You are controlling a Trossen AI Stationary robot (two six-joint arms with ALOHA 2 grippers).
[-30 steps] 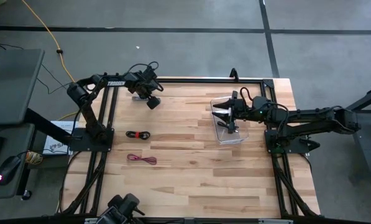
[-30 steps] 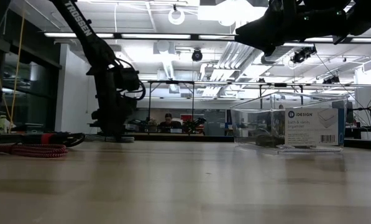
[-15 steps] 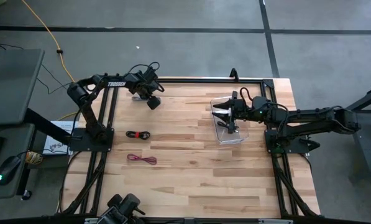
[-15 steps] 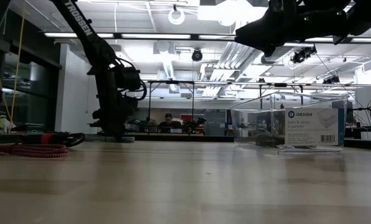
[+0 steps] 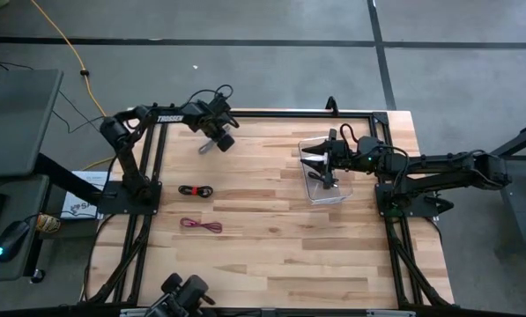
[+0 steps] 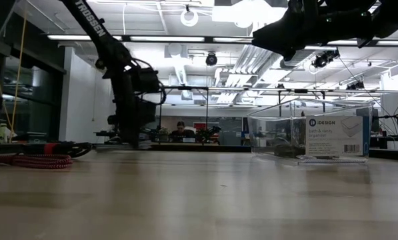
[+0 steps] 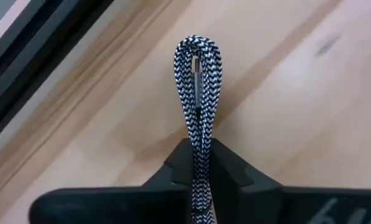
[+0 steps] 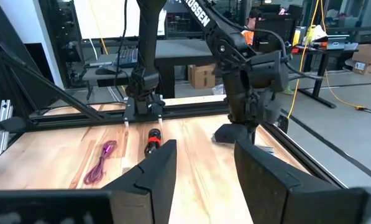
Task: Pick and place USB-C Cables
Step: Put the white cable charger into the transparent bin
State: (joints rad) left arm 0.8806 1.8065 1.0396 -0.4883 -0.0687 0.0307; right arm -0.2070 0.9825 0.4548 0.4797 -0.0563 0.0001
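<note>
My left gripper [image 5: 217, 141] is at the table's far left and is shut on the grey braided cable bundle [image 7: 199, 68], whose loop sticks out past the fingers just over the wood. The black-and-red bundle [image 5: 195, 190] and the magenta-red bundle [image 5: 201, 225] lie flat on the table nearer the front. They also show in the right wrist view, black-and-red [image 8: 153, 140] and magenta-red [image 8: 102, 158]. My right gripper [image 5: 318, 167] is open and empty above the clear box [image 5: 337, 194]. The black bundle is in the clear box. My left gripper pinches the grey bundle between its two fingers [image 7: 232, 171], across its doubled strands [image 7: 201, 134]. The fingers point down across the bundle toward the table. The looped end [image 7: 199, 50] reaches out past the fingertips. I cannot tell whether it touches the wood.
The clear box [image 6: 305, 137] stands at the far right under my right arm. A black frame rail [image 5: 280, 114] runs along the far edge. A long yellow cord [image 5: 64, 44] lies on the floor beyond the table. Bare wood fills the middle and front.
My left gripper has gone a little toward the table's right edge, carrying the grey bundle along with it from near the far-left rail. My right gripper has kept still.
</note>
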